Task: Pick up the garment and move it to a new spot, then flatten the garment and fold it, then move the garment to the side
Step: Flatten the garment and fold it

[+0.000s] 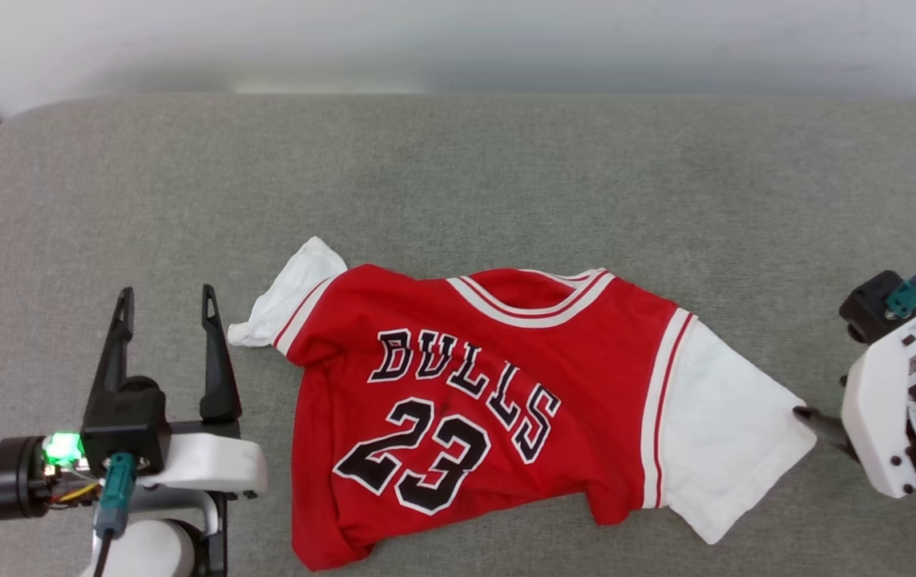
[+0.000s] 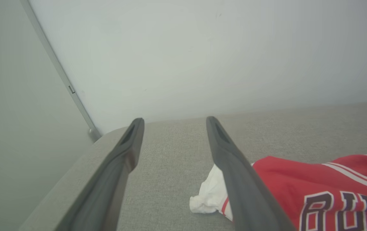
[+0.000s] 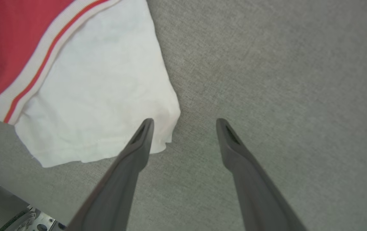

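Head view: found garment (image 1: 474, 401) print-up and rumpled, mid-surface (image 1: 506, 176). Logged left end effector (image 1: 167, 291) spread wide, empty, just left of the bunched sleeve. Saw right end effector (image 1: 812, 418) mostly cropped at right edge.
Left wrist view: lettering cut off by frame.
Right wrist view: confirmed fingers (image 3: 138, 150) wide apart, gripping nothing; cannot tell whether one tip touches sleeve corner.

Head overhead, left wrist low, level, right wrist close, downward, all sharing garment (image 1: 602, 361)

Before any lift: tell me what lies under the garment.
The garment lies on the grey surface, which shows bare all around it. Anything beneath the cloth itself is covered.
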